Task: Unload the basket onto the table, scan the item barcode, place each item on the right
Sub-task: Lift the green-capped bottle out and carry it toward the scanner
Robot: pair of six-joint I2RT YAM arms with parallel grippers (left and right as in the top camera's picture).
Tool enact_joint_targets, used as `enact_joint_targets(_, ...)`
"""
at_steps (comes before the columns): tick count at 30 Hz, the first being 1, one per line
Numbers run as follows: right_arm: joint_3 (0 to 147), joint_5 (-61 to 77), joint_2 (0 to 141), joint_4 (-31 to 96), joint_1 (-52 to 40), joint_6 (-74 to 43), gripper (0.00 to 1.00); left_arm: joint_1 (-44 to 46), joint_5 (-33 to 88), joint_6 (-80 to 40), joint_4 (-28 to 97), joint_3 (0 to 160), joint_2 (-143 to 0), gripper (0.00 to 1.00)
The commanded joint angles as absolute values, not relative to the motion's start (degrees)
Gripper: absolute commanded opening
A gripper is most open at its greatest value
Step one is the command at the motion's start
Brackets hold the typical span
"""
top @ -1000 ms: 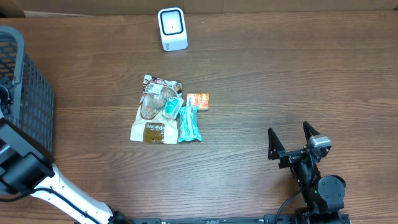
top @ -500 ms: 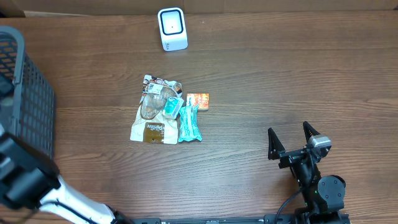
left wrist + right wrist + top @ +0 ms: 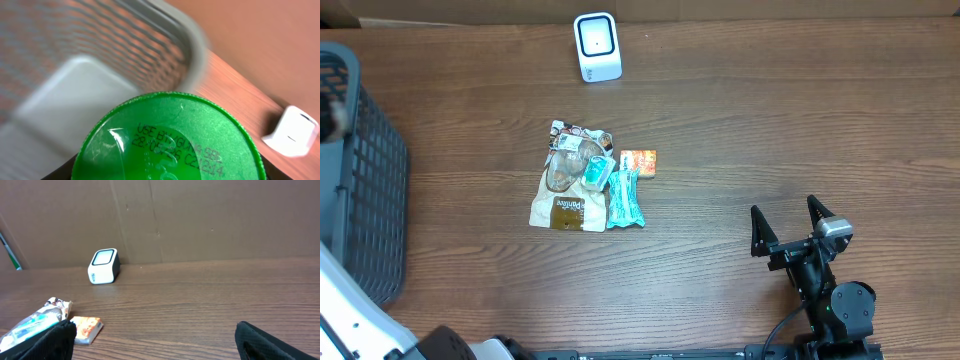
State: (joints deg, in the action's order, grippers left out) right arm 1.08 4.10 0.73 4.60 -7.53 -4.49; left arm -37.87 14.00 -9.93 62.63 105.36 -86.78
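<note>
— Brown wood-grain bench [image 3: 770,110] from side to side, with a plain cardboard wall [image 3: 200,220] standing behind it. What sits at the far left?
— A dark mesh basket [image 3: 370,170] with tall sides, right at the left edge of the bench. The white left arm [image 3: 350,320] comes up at the near corner beside it.
— And the left claw [image 3: 329,115]?
— From overhead it is only a dark blur at the picture's edge, over the basket. Its own camera is nearly filled by a green lid [image 3: 170,142], round, ribbed at the rim, with a dark printed date code across the top. The lid hangs in the air right against that camera, so the claw is holding it. The fingers themselves hardly show.
— Where is the lid relative to the basket?
— Over the basket's grey rim, with mesh wall to its upper left and bare bench to its right. Whatever is under the lid is hidden.
— Moving right?
— A white scanner [image 3: 597,46] stands near the back edge, well apart from the basket. In front of it, mid-bench, lies a small pile. A snack pouch [image 3: 563,200] lies flat, a teal packet [image 3: 625,200] touches its right side, and a small orange box [image 3: 638,161] sits just beside the packet's top.
— And the right side?
— The right claw [image 3: 785,210] rests near the front edge with its jaws spread wide and nothing between them. It is well apart from the pile and far from the green lid.
</note>
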Motion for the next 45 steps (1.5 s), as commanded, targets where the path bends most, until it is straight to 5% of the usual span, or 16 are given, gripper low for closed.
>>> enact_joint_targets(1, 0.4, 3.9, 0.2, 4.4, -7.3, -4.6, 1.0, -31.8, 19.4, -10.0, 64.6, 106.0, -85.8, 0.54)
enact_joint_targets(18, 0.4, 3.9, 0.2, 4.4, -7.3, -4.6, 1.0, -2.1, -1.7, -10.1, 70.8, 94.0, -96.6, 0.54)
enact_joint_targets(35, 0.4, 3.9, 0.2, 4.4, -7.3, -4.6, 1.0, 0.4, -6.6, -15.4, 32.4, 63.0, -99.7, 0.55)
enact_joint_targets(45, 0.4, 3.9, 0.2, 4.4, -7.3, -4.6, 1.0, 0.4, 3.9, -16.3, 30.1, 60.6, -99.7, 0.79)
